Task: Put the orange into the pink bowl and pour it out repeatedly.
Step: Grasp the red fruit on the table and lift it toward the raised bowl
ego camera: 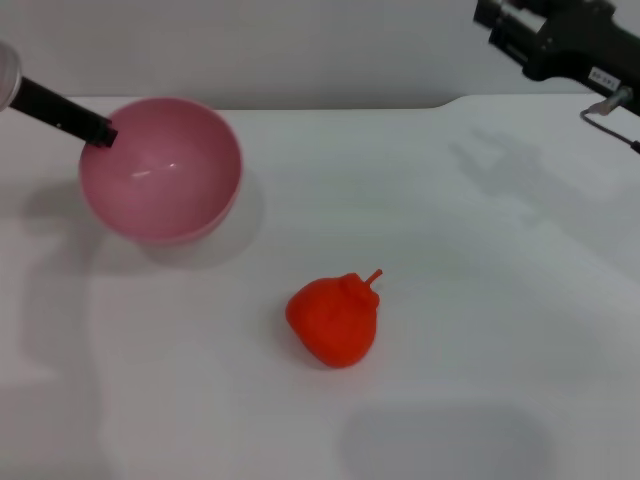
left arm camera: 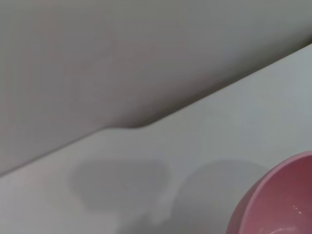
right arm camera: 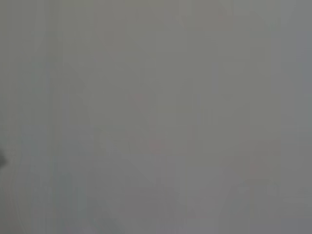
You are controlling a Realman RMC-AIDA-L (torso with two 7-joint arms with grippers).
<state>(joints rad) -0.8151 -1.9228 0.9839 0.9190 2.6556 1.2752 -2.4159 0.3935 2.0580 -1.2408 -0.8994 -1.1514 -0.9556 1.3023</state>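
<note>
Lying on the white table (ego camera: 480,300) in the head view: the orange (ego camera: 333,320), bright red-orange, lumpy, a short stem sticking up, nothing touching it. Well apart from the orange, farther back and toward the robot's left: the pink bowl (ego camera: 161,169), tipped so its glossy inside faces forward, nothing inside. Gripping the bowl's rim on the side away from the orange: the left tool (ego camera: 104,134), a dark finger clamped onto the pink edge, black arm running off toward the picture's edge. Far from the orange, at the back on the robot's right and raised above the table: the right tool (ego camera: 498,22), black, only partly in view; it is partly open.

Seen in the left wrist view: a curved piece of the pink bowl (left arm camera: 278,200) in one corner, the pale table (left arm camera: 204,146) beyond it, the table's far edge against a grey wall (left arm camera: 122,58). No fingers visible here.

Seen in the right wrist view: only a plain grey surface, nothing recognisable.
</note>
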